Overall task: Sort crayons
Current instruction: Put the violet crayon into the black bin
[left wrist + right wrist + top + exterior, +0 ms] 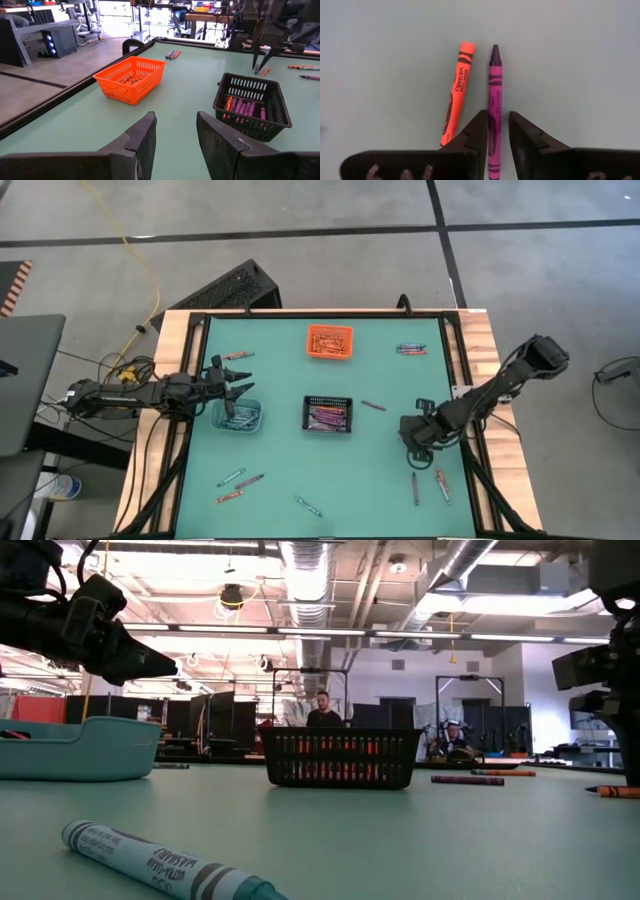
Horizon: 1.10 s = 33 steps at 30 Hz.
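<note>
- Three bins on the green worktop [280, 480]: orange bin [330, 341] at the far side, black bin [327, 414] in the middle, clear bin [238, 416] on the left.
- Loose crayons counted in the high view: one near the left far corner [238, 356], three far right [411, 349], one just right of the black bin [373, 405], three near left [240, 483], one near middle [308, 505], three near right [428, 486]. About fourteen loose in all; more lie in each bin, too small to count.
- Left gripper [241, 390] hangs over the far edge of the clear bin, fingers spread apart, nothing between them; the left wrist view [175, 137] shows the gap bare.
- Right gripper [413, 448] is down over another pair of crayons, beyond the near-right ones.
- Only the right wrist view shows that pair close: purple crayon [495, 95] runs straight into the gap of the right gripper [495, 131], fingers partly open on either side of it; cannot tell if they touch it. Orange crayon [457, 90] lies just beside, tilted, outside the fingers.
- The high view and the left wrist view show purple crayons inside the black bin [252, 106].
- Only the low view shows a blue-green crayon [165, 865] up close at the near edge, and two people [323, 710] in the room behind.
</note>
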Each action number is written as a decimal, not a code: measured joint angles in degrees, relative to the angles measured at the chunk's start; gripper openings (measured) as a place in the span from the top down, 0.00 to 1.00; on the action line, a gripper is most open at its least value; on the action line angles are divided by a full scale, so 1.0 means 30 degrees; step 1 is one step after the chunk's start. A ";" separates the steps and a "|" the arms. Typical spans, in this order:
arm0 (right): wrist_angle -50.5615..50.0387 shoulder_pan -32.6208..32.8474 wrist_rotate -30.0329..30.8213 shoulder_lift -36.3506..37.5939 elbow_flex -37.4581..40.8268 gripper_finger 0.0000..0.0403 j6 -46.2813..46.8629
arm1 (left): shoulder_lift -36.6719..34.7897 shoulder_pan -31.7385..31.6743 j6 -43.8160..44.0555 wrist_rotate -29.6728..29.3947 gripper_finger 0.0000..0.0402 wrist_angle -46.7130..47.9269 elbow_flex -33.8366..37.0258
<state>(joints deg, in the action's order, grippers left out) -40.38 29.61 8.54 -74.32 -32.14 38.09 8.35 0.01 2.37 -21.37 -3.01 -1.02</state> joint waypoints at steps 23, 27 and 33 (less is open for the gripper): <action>-0.1830 -0.1065 0.0747 0.0187 -0.0882 0.98 -0.0327 | -0.0004 -0.0006 0.0000 0.0015 0.68 0.0010 0.0000; -0.2992 -0.1049 0.1827 0.0489 -0.2105 0.99 -0.0429 | 0.0002 -0.0002 0.0000 0.0015 0.68 0.0013 0.0000; -0.2421 -0.1042 0.2302 0.0676 -0.3014 0.99 -0.1283 | 0.0002 0.0000 0.0000 0.0022 0.68 0.0015 0.0000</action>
<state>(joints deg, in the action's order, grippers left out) -47.64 26.48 15.44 -72.30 -41.18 34.24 8.36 0.01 2.37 -21.30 -2.96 -1.02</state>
